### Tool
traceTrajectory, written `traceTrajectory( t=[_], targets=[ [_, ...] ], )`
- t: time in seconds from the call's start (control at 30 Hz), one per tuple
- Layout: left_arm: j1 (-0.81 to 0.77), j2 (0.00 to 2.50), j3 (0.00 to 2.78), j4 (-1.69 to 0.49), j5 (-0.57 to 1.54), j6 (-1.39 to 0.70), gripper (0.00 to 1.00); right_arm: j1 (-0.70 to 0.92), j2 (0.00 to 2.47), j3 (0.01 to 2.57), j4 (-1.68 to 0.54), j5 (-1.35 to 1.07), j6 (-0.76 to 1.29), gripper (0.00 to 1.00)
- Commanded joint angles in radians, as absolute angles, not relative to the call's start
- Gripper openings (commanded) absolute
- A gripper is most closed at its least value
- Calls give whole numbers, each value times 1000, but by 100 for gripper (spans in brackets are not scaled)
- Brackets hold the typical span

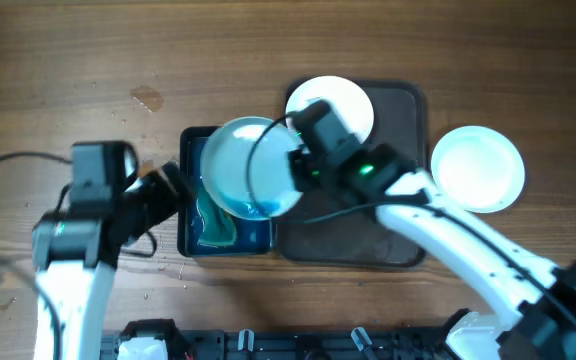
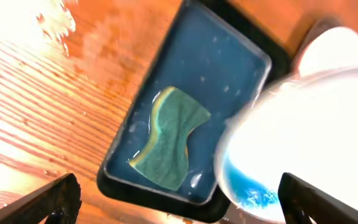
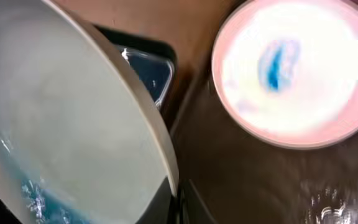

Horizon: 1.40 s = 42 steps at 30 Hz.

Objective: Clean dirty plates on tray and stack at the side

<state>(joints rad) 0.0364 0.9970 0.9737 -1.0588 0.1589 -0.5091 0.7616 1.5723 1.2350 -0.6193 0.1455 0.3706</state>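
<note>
Glossy white held plate [image 1: 248, 165], blue-smeared at low edge, is clamped tilted by right gripper [image 1: 297, 162] over blue basin [image 1: 193, 150] with wavy green sponge [image 2: 169, 140]. Left gripper [image 1: 171, 188] is seen beside basin, jaws spread. Smeared second plate [image 3: 294, 71] is set on dark rounded tray [image 1: 368, 235]; third plate [image 1: 478, 168] on wood table [image 1: 88, 60] beside.

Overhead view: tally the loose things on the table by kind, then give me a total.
White plates: 3 (over the basin, on the tray, on the table)
Brown tray: 1
Blue basin: 1
Green sponge: 1
Total: 6
</note>
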Motion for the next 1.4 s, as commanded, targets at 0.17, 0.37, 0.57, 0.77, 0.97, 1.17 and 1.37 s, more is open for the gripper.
traceTrajectory(
  t=[0.17,0.37,0.57,0.77,0.97,1.17,1.37],
  targets=[
    [52,830,989,-1067,175,-497,100,1061,1559,1253,-457,982,326,4],
    [52,834,989,-1067,175,-497,100,1217,1557,1253,-419,1251,121,4],
    [52,834,989,-1067,175,-497,100,1299,1557,1253,-308,1356,-28,4],
    [52,834,989,-1067,175,-497,100,1299,1557,1253,-299,1367,-30,4],
    [52,834,989,-1067,175,-497,100,1299,1557,1252,-295,1370,-26,4],
    [52,834,989,-1067,175,-497,100,1040,1562,1252,-517,722,483,4],
    [52,834,989,-1067,175,-497,100,456,1434,1253,-588,-324,480,4]
  ],
)
